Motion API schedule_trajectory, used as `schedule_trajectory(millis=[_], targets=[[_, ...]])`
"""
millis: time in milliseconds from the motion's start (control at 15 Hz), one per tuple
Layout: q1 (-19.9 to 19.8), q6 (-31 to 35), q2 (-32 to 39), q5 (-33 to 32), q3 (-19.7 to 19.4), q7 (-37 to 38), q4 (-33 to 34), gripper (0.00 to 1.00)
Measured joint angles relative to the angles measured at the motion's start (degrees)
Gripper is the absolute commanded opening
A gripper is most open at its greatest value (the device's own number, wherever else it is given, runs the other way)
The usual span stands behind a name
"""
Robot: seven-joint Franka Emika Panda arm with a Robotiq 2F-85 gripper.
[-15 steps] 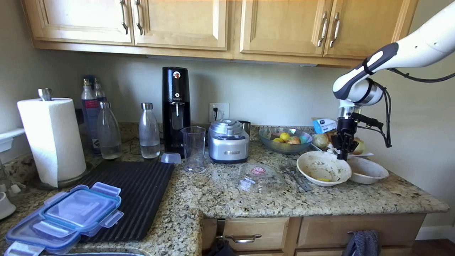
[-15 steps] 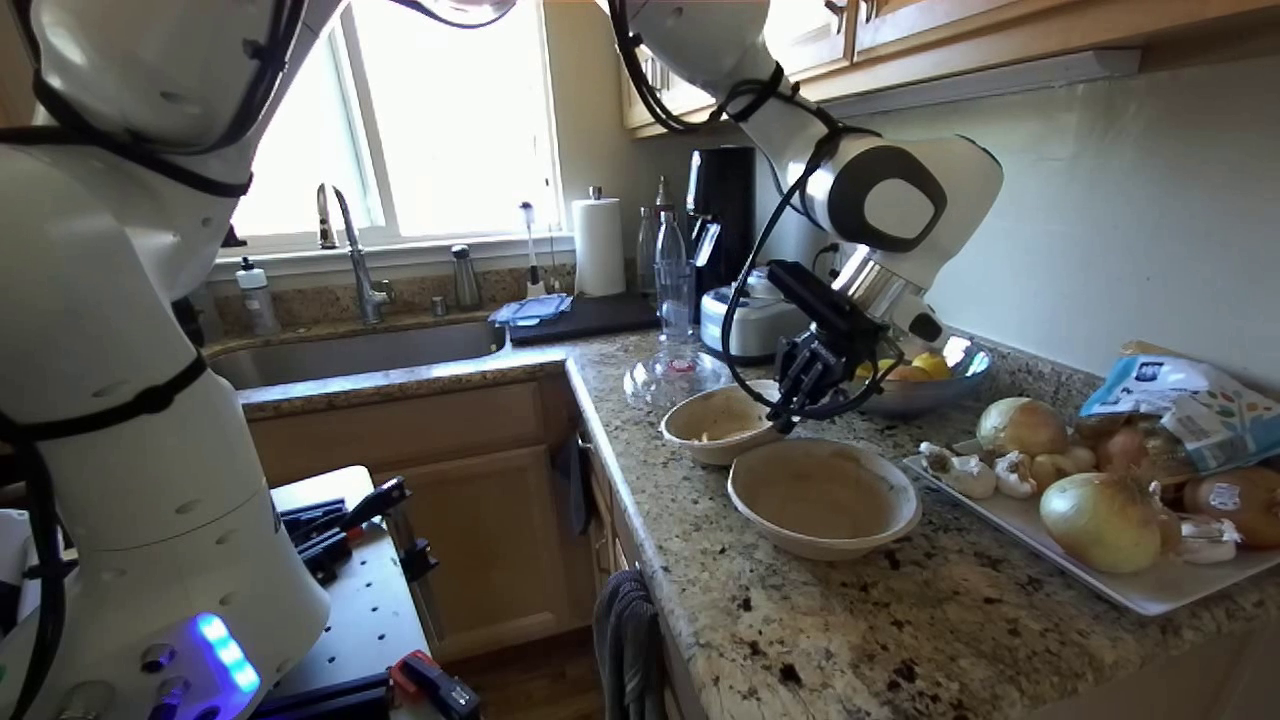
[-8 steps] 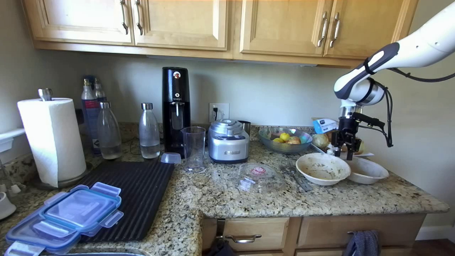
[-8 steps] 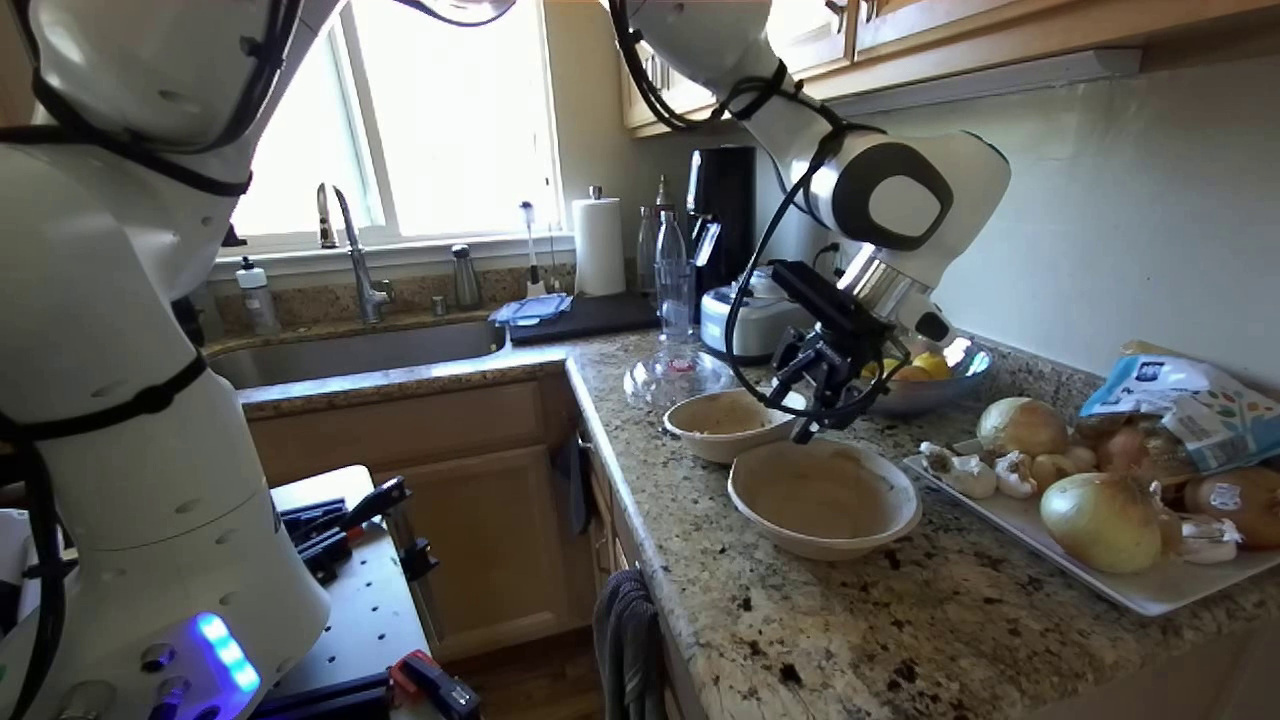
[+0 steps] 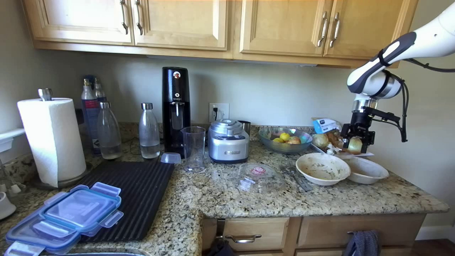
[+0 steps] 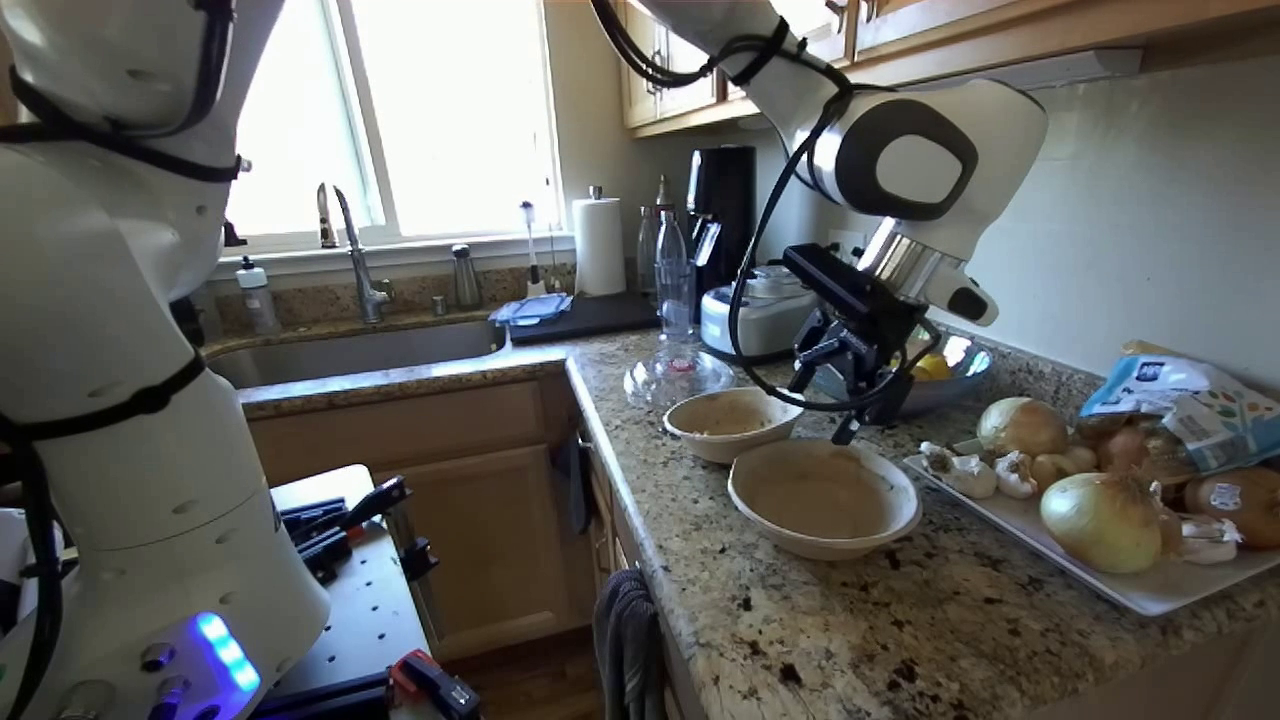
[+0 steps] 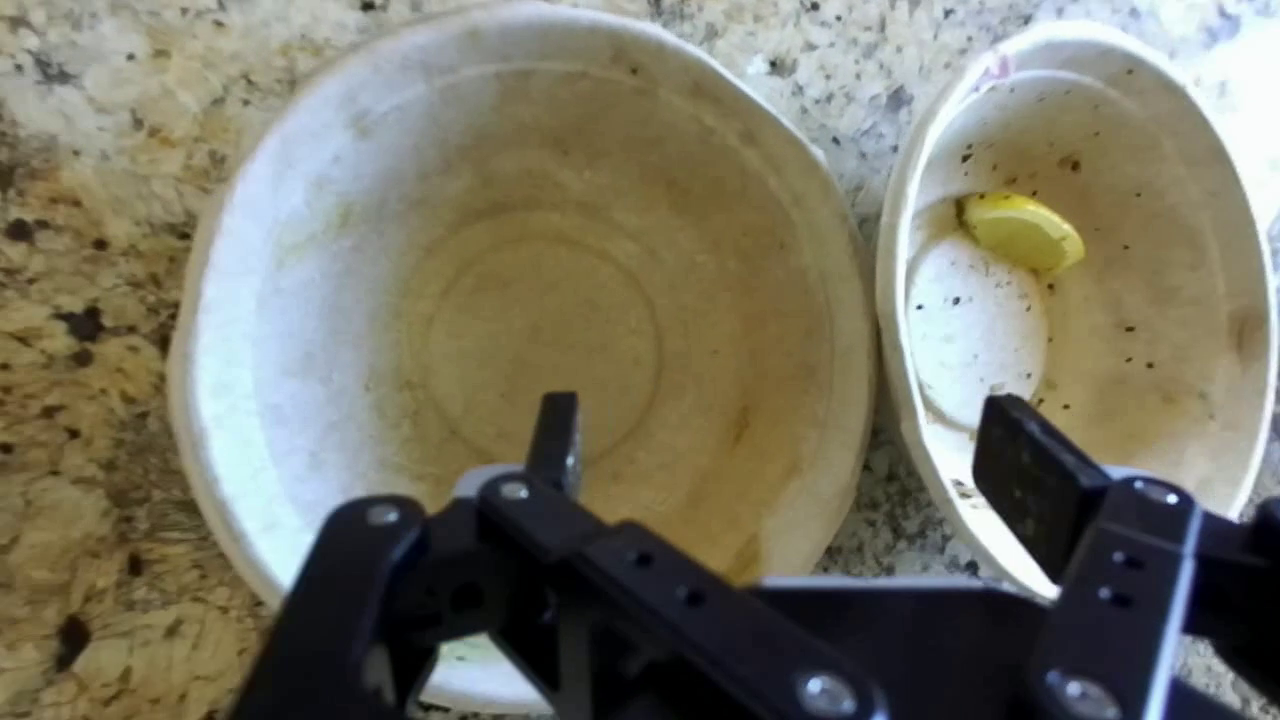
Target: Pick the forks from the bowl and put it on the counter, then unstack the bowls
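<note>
Two bowls (image 6: 823,500) on counter (image 6: 880,635) (speckled)

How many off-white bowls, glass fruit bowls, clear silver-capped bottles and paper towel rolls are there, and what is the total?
Off-white bowls: 2
Glass fruit bowl: 1
Clear silver-capped bottles: 2
Paper towel roll: 1
Total: 6

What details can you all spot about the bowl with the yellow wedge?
The bowl is round and off-white, like moulded paper, with a flat floor, sloping sides and a pinkish mark at the rim. Dark specks dot its inside, where the wedge lies. It rests mouth up on the counter, beside the other bowl; whether their rims touch is unclear. The gripper is clear of it.
</note>
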Motion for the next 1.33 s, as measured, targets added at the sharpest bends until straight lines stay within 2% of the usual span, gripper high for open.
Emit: schedule_trajectory(millis=[467, 800, 867, 933, 1267, 1333], targets=[[-0.4, 18.7, -2.6, 0.0, -2.6, 1.5, -10.5, 1.00], [-1.1, 26.2, -2.6, -0.5, -4.1, 3.7, -13.7, 1.00], [-1.2, 27.1, -2.6, -0.7, -4.4, 4.1, -14.0, 0.92], [-1.4, 27.7, -2.6, -0.8, -4.6, 4.3, -14.1, 0.74], [-2.7, 28.1, -2.3, -0.9, -4.8, 4.7, -14.1, 0.39], [-2.9, 28.1, -2.0, -1.0, -4.9, 4.9, -14.1, 0.40]])
